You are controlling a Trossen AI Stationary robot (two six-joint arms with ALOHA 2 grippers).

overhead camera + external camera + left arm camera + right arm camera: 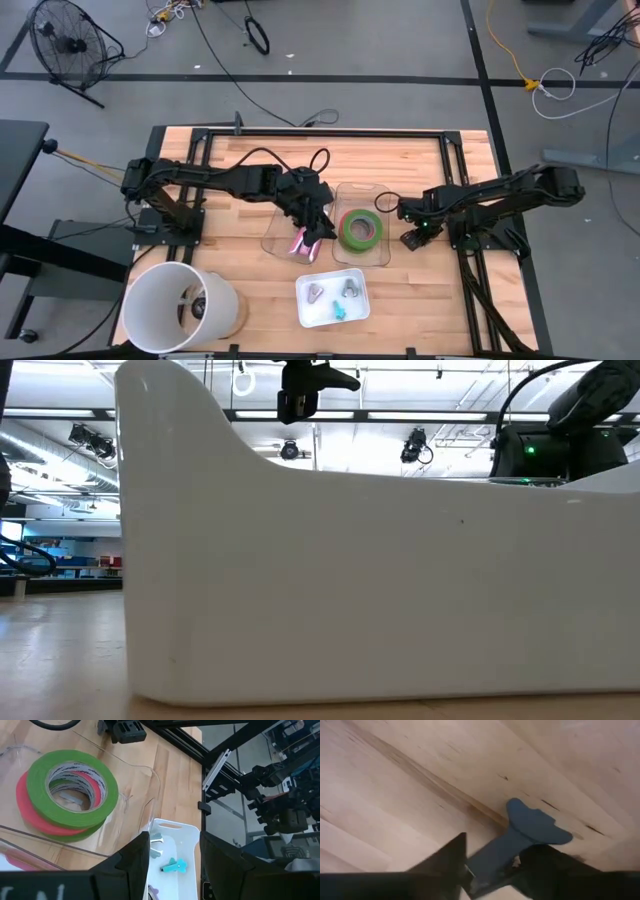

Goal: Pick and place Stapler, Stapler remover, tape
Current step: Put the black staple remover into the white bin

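On the far left of my overhead feed I have a white bucket (180,305) at the near-left corner of the wooden table (240,225). Moving right, my left gripper (312,240) sits over the left one of the two clear trays (372,258), and a pink object (300,243) shows right beside its fingers; the fingers are standing apart, not clamped on it. In the left wrist feed the pink shape (20,861) lies in that left tray.

Next, the tape (361,229) lies in the right one of the two clear trays: 3 rings stacked, a green one on top (72,787), a red one (30,807) under it, and another green edge at the bottom.

Nearer to me, the small white tray (356,311) holds 2 grey staple removers (349,288) and 1 teal one (340,312).

Furthest right, my right gripper (414,238) is low on the bare wood just beside the right clear tray, its fingers closing around a blue staple remover (532,827) that rests against the tabletop.
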